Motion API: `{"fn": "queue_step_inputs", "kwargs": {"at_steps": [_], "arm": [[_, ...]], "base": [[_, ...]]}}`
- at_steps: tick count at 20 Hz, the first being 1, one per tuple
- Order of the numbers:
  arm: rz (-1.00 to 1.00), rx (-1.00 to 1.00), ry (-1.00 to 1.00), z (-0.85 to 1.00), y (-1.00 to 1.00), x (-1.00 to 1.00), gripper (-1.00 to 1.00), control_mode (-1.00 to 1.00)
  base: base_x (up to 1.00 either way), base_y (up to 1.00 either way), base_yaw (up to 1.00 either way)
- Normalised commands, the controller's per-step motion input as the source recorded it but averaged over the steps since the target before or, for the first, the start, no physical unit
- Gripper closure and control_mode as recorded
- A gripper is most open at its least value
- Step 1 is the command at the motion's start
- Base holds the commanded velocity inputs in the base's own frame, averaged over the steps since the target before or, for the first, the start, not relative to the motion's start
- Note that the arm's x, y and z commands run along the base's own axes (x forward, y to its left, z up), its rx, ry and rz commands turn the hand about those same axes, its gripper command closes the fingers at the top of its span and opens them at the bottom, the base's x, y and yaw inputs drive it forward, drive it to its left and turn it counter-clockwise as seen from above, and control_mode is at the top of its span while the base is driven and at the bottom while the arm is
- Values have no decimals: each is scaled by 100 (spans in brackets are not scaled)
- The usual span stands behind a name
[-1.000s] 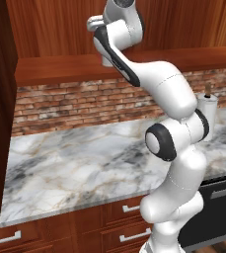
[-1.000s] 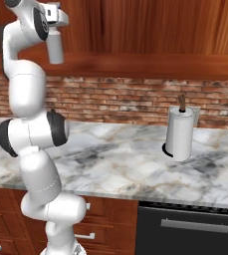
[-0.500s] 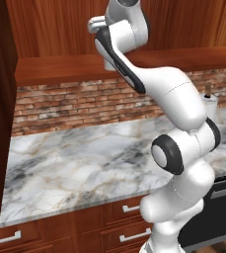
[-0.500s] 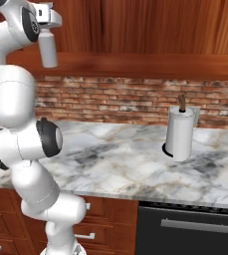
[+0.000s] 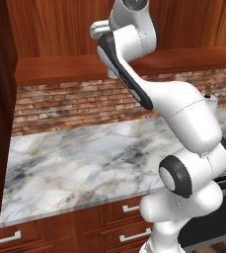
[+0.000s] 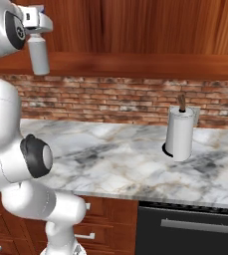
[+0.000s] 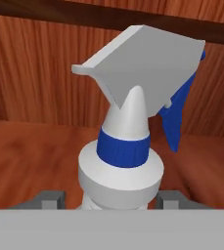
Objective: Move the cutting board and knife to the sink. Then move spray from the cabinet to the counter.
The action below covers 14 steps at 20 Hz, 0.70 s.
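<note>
Grey-white plastic sits between the pincer's two dark finger tips in the hand view: the gripper (image 7: pixel 111 199) is clamped on the body of the spray (image 7: pixel 133 122), high on the bottle, with the blue collar and trigger standing above the grip.

In the right base view the spray (image 6: pixel 38 55) hangs high, close against the reddish wooden cabinet (image 6: pixel 135 25) and well above the counter (image 6: pixel 120 159). It appears slightly tilted, though the exact angle cannot be confirmed.

Judged stage: bottle withdrawn from the cabinet, placement on the marble not yet made.

Risks noted:
- The smooth, rounded body may slide or rotate between the fingers if the arm swings quickly on descent.
- The cabinet's lower edge lies close by; a careless path could knock the bottle loose.
- A paper-towel roll (image 6: pixel 178 132) stands on the counter, well apart; a set-down drifting that way could strike it.
- Release from a tilted attitude would likely topple so slim a bottle.
</note>
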Motion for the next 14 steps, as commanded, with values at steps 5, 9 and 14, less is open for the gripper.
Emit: {"fn": "queue_step_inputs", "kwargs": {"at_steps": [5,9,14], "arm": [[0,0,0,-4,0,-52,100,-100],[0,0,0,0,0,-5,100,-100],[0,0,3,-8,0,-28,100,-100]], "base": [[0,0,0],[0,0,0],[0,0,0]]}}
